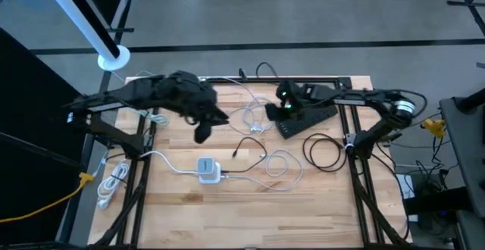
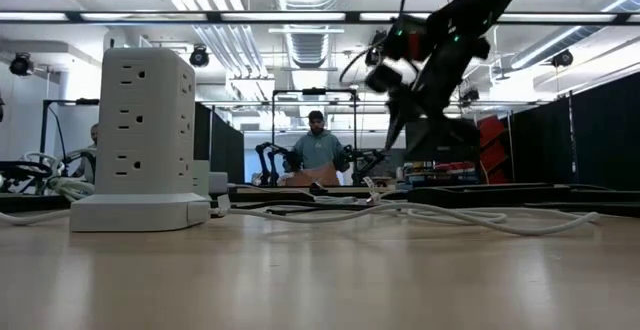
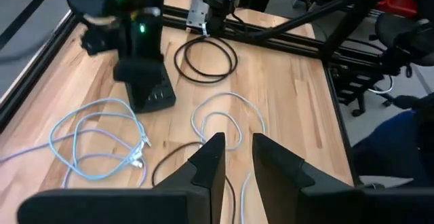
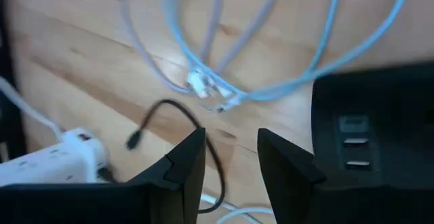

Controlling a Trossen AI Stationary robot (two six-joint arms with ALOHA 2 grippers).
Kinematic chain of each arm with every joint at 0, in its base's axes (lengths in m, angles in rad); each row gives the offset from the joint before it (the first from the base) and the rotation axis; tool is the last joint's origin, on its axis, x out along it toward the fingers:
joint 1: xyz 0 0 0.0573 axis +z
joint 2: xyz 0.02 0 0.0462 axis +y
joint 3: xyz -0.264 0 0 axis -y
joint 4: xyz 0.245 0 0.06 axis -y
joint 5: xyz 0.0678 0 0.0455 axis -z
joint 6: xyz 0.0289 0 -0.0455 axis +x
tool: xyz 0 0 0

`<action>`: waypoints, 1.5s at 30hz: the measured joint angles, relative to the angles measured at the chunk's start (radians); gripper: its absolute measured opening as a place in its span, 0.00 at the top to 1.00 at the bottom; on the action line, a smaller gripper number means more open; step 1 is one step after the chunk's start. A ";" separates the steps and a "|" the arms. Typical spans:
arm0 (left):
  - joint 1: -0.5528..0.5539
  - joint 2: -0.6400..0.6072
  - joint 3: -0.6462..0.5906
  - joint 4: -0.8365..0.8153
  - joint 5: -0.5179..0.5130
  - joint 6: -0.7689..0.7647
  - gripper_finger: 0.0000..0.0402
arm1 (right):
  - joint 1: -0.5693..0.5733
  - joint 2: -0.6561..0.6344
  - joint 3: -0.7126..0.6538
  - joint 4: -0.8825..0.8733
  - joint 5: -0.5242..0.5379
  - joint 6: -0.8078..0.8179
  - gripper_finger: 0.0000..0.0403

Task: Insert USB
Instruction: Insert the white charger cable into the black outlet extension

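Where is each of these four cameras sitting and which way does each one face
High view: above the table, looking straight down; both arms, the white power tower and the black power strip.
Low view: at tabletop height, looking level into the room; one arm above, the power tower close.
Left wrist view: on the left arm, over the table; left gripper, jaws apart with nothing between.
Right wrist view: on the right arm, looking down; right gripper, jaws likewise.
Shared: both wrist views show the pale blue cable.

1. My two arms are dark, matte and jointed.
2. My right arm (image 1: 379, 98) carries green indicator lights and a silver joint ring.
3. My fingers (image 3: 207, 166) are black, angular, wedge-shaped pieces.
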State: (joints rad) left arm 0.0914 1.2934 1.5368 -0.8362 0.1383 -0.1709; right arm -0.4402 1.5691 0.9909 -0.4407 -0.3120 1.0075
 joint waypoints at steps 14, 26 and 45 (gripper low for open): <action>0.011 -0.378 -0.318 -0.020 -0.043 0.116 0.84 | 0.120 0.204 0.047 0.111 0.208 0.554 0.59; 0.010 -0.596 -0.486 -0.018 -0.016 0.102 0.84 | 0.132 0.236 0.141 -0.033 0.285 0.675 0.66; 0.010 -0.581 -0.505 0.012 -0.016 0.137 0.84 | 0.148 0.211 0.198 -0.051 0.323 0.399 0.99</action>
State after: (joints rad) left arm 0.1013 0.7124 1.0318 -0.8245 0.1226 -0.0344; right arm -0.2924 1.7799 1.1890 -0.4919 0.0114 1.4065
